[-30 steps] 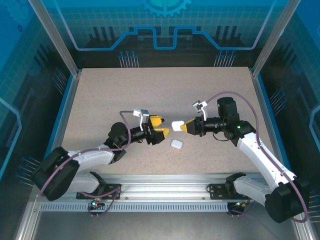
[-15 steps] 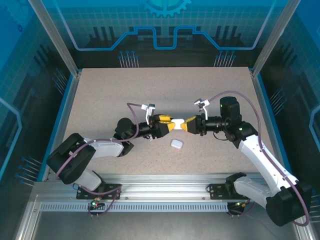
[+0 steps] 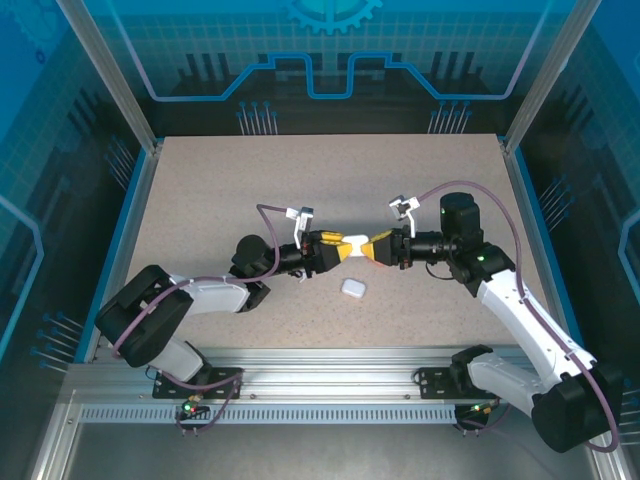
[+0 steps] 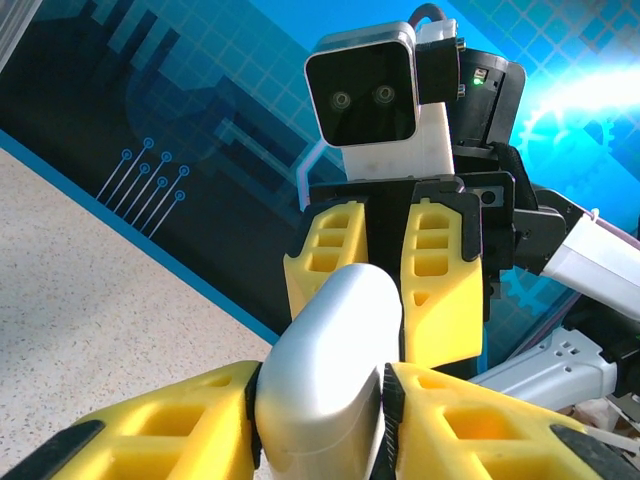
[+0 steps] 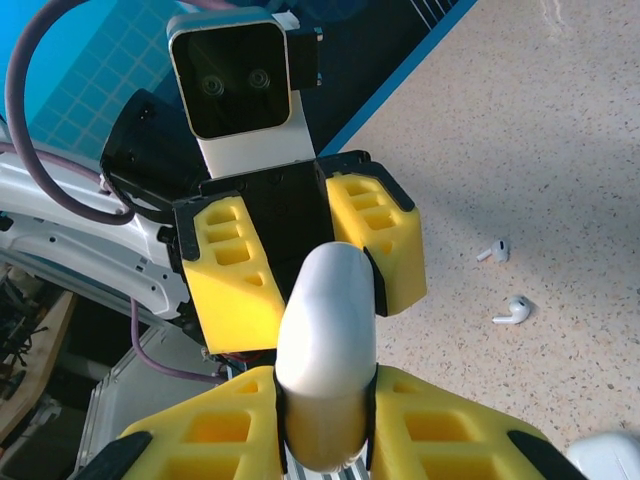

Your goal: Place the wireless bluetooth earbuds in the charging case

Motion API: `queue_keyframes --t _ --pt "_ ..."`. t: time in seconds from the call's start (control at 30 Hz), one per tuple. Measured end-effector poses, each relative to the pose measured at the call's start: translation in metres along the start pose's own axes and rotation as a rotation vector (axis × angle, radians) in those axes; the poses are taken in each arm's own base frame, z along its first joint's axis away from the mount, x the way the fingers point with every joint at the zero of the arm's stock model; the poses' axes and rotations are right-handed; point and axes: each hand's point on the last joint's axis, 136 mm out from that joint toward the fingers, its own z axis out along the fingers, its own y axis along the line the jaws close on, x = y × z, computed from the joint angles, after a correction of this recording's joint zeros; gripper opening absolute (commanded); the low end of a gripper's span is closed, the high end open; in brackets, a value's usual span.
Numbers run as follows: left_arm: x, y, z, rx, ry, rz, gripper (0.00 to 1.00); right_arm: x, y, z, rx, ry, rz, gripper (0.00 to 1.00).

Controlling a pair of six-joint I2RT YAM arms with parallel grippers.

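Earbuds: two white stemmed buds lie loose on the speckled table. In the right wrist view they sit near each other but apart, off to the right of the grippers. Neither sits in a case.
Charging case: white and pebble-shaped, it is held over the middle of the table between the two grippers, which meet tip to tip.
Left gripper: its yellow fingers are closing on one end of the charging case. In the left wrist view the dark pads are on both of its sides.
Right gripper: it is clamped on the opposite end. In the right wrist view both fingers lie tight against the white shell. It points straight at the left gripper.
Second case: white, it rests on the table just on the near side of where the grippers meet, touching neither. Its lid is shut.
Arms: both reach inward from their own sides, roughly level with each other.
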Motion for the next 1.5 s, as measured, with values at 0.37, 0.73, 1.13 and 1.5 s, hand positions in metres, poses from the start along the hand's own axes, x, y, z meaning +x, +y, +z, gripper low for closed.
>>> queue_keyframes --t 0.37,0.73,1.13,1.5 --pt "-0.003 0.003 0.000 -0.014 -0.013 -0.006 0.16 -0.004 -0.006 0.001 0.028 -0.023 0.012 0.29" --pt "-0.002 -0.004 -0.001 -0.016 0.002 0.029 0.15 0.003 -0.010 0.005 0.027 0.008 -0.005 0.47" --pt "0.002 -0.001 -0.001 -0.026 0.018 0.032 0.44 0.003 -0.007 0.007 -0.002 0.015 -0.006 0.24" --pt "0.005 -0.005 -0.001 -0.004 0.034 0.030 0.44 -0.004 -0.007 0.007 -0.004 -0.014 0.006 0.23"
